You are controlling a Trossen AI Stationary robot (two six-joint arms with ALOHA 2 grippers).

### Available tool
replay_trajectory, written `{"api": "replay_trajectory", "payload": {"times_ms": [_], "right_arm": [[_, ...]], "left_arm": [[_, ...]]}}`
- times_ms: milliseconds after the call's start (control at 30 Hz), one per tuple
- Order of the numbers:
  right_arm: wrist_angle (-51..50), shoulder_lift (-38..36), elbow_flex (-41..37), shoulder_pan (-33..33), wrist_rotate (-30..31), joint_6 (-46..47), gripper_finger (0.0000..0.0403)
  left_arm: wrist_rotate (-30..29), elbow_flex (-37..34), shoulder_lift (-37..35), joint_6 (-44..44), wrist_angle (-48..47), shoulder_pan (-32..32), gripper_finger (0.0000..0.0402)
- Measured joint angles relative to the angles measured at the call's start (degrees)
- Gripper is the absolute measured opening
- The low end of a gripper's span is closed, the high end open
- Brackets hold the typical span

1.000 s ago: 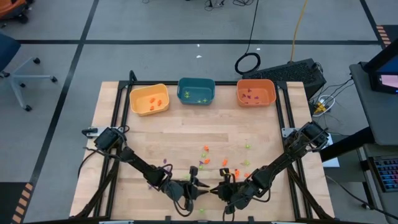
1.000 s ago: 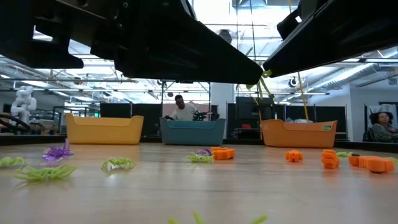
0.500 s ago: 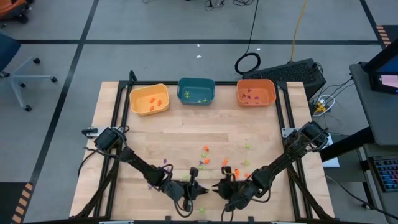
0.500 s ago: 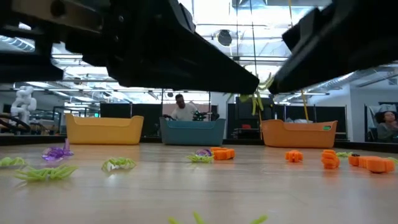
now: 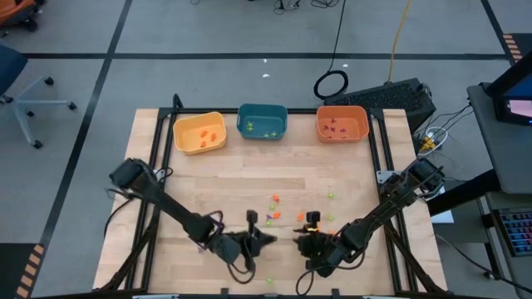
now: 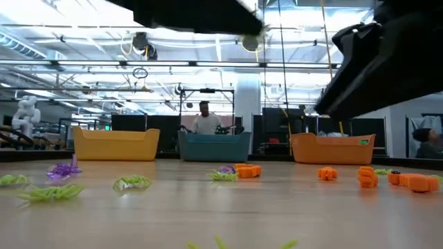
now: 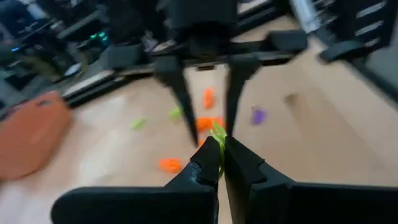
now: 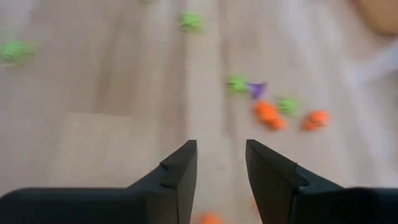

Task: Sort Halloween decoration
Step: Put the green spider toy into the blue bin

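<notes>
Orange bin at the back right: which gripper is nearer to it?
Right. The right gripper is at the table's near edge, on the orange bin's side; the left gripper, pinching a light-green trinket, sits farther left, near the middle.

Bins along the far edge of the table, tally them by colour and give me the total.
Yellow bin: 1
Teal bin: 1
Orange bin: 1
Total: 3
</notes>
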Motion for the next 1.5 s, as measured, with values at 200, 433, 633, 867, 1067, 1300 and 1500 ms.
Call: {"api": "replay_trajectory", "payload": {"times_ms": [200, 433, 633, 867, 1067, 1300, 1500], "right_arm": [[-1.0, 0.0, -1.2, -0.2, 7.9, -5.8, 0.0117], [2.9, 0.0, -1.8, -4.5, 12.0, -15.5, 0.0117], [11.1, 0.0, -1.8, -9.6, 3.6, -22.6, 0.0116], [25.0, 0.6, -1.8, -15.6, -7.0, -29.5, 0.0116], [34.0, 1.5, -1.8, -18.7, -14.0, -32.3, 0.0116], [35.2, 2.2, -1.8, -20.0, -15.4, -31.8, 0.0116], [35.1, 2.3, -1.8, -19.9, -15.3, -31.8, 0.0116]], "left_arm": [[-2.1, -0.6, -11.5, -4.2, -20.3, 2.4, 0.0008], [-1.9, -7.4, -26.2, -5.3, -28.8, 7.7, 0.0008], [-1.8, -16.8, -37.2, -10.9, -24.7, 10.9, 0.0008], [-3.1, -23.2, -43.5, -23.3, -15.3, 14.5, 0.0008], [-3.2, -23.5, -44.1, -22.9, -12.7, 16.1, 0.0008], [-3.2, -23.5, -44.1, -22.9, -12.2, 17.6, 0.0008], [-3.2, -23.5, -44.1, -22.9, -12.3, 18.2, 0.0008]]}}
